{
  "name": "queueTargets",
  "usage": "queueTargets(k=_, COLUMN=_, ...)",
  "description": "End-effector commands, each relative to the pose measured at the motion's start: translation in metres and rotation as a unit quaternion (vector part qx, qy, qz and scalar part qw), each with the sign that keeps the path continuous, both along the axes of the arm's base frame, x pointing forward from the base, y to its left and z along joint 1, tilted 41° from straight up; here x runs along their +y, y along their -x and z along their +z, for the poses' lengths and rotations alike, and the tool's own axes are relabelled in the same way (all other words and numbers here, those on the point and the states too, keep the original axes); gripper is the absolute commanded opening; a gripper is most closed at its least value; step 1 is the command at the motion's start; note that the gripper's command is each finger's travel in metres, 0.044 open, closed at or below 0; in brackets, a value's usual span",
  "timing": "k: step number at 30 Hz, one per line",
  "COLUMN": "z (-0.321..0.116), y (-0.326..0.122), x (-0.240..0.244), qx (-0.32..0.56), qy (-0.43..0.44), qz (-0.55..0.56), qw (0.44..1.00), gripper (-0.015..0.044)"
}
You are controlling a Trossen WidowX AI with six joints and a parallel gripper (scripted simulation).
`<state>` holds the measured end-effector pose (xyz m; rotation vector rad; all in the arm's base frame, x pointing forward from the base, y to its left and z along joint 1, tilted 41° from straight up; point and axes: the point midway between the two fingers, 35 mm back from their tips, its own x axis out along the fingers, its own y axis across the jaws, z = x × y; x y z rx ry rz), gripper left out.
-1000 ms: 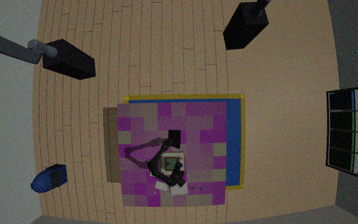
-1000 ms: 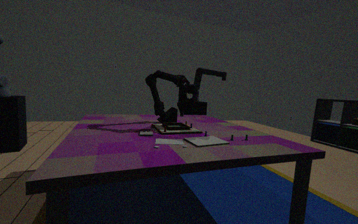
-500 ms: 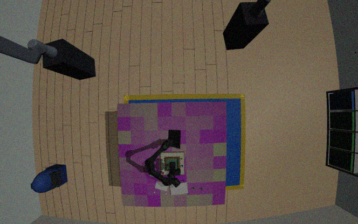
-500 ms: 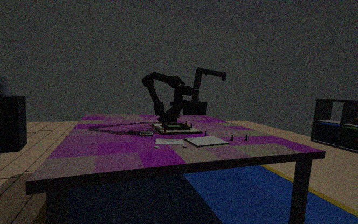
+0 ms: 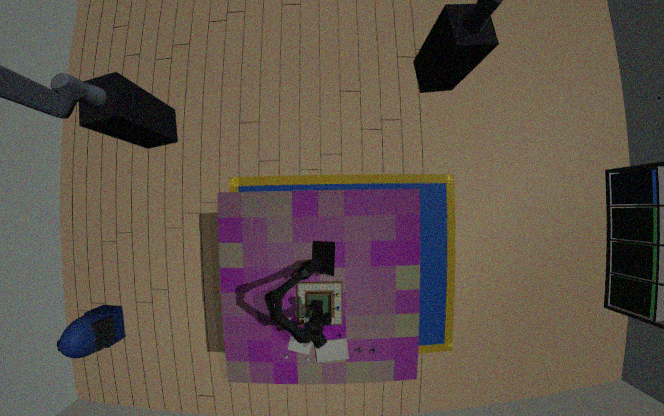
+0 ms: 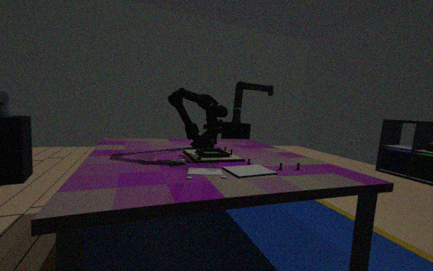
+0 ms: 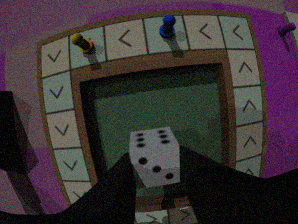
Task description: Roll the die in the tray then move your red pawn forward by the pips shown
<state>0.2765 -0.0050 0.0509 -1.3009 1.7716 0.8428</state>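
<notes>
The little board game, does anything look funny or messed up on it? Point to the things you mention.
No, nothing stands out: the blue pawn [image 7: 168, 27] and yellow pawn [image 7: 83, 44] stand upright on their squares, and the hand [image 7: 153, 155] holds the die [image 7: 154, 156].

Board's near side [image 7: 157, 216], mostly hidden behind the dark fingers.

The die [image 7: 154, 157] looks like smooth plastic, the board's border [image 7: 150, 66] (brown, matt) like wood.
</notes>
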Motion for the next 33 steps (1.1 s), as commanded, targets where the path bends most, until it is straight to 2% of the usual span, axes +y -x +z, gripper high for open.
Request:
queueTargets(k=1, z=-0.003, y=0.004, x=-0.001, qx=-0.005, qy=-0.070, qz=-0.009, qw=0.998, gripper=0.0000)
queueTargets(k=16, z=-0.005, y=0.004, x=-0.002, qx=-0.094, qy=-0.293, qz=0.008, qw=0.952, gripper=0.0000)
queueTargets(k=21, z=-0.003, y=0.003, x=-0.002, qx=-0.100, qy=-0.301, qz=0.010, qw=0.948, gripper=0.0000)
queueTargets(k=26, z=0.037, y=-0.004, x=-0.005, qx=-0.100, qy=-0.301, qz=0.010, qw=0.948, gripper=0.0000)
queueTargets(k=33, z=0.037, y=-0.003, x=-0.005, qx=-0.100, qy=-0.301, qz=0.010, qw=0.948, gripper=0.0000)
